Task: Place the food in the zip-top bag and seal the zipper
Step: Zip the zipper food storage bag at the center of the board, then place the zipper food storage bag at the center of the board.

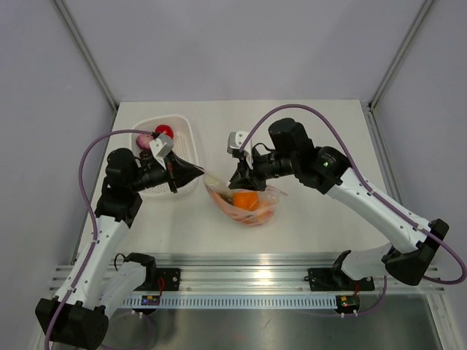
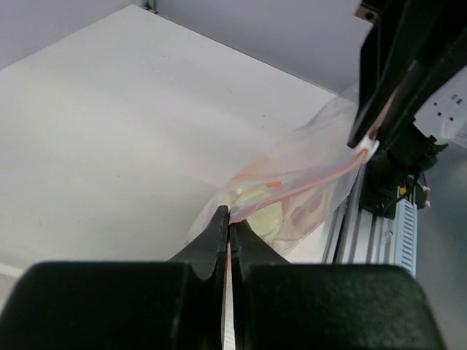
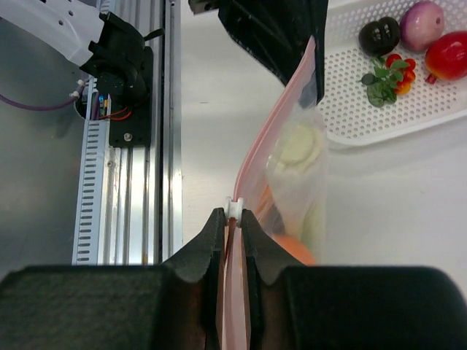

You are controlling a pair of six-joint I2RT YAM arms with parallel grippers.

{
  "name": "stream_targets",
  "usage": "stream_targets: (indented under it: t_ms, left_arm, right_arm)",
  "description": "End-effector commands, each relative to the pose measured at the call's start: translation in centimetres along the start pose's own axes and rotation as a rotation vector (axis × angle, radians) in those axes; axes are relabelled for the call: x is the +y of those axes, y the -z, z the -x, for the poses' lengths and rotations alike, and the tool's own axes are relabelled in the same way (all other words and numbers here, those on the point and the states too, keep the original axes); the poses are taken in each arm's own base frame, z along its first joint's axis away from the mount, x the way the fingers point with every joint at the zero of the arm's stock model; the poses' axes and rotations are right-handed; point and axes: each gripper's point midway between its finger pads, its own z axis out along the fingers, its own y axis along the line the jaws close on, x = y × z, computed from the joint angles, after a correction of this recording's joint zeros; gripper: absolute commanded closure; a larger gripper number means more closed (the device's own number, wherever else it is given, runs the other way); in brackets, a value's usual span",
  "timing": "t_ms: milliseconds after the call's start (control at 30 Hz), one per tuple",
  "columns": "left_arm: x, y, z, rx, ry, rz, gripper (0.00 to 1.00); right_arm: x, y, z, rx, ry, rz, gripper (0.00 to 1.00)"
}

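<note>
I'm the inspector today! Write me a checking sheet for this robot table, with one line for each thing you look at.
Surface: white table, no spills seen.
Job's things: clear bag holding an orange and other food; zipper stretched between both claws.
Clutter: white basket holding tomato, onion, eggplant.
Claws: left claw shut on the bag's edge; right claw shut on the zipper.
Cables: purple cables loop over both arms.
Surroundings: grey walls; metal rail at the near edge.

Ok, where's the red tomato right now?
In the top view, the red tomato sits in the white basket on the table's left side, right beside the purple onion.
</note>
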Motion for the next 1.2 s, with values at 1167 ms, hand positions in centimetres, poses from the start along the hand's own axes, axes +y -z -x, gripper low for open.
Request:
stream_targets:
  t_ms: [1167]
  left_arm:
    - [7.0,-1.1,5.7,-0.187,0.121,0.205,1.00]
  right_arm:
    - [-3.1,9.8,-6.4,0.010,-0.127,-0.643,1.00]
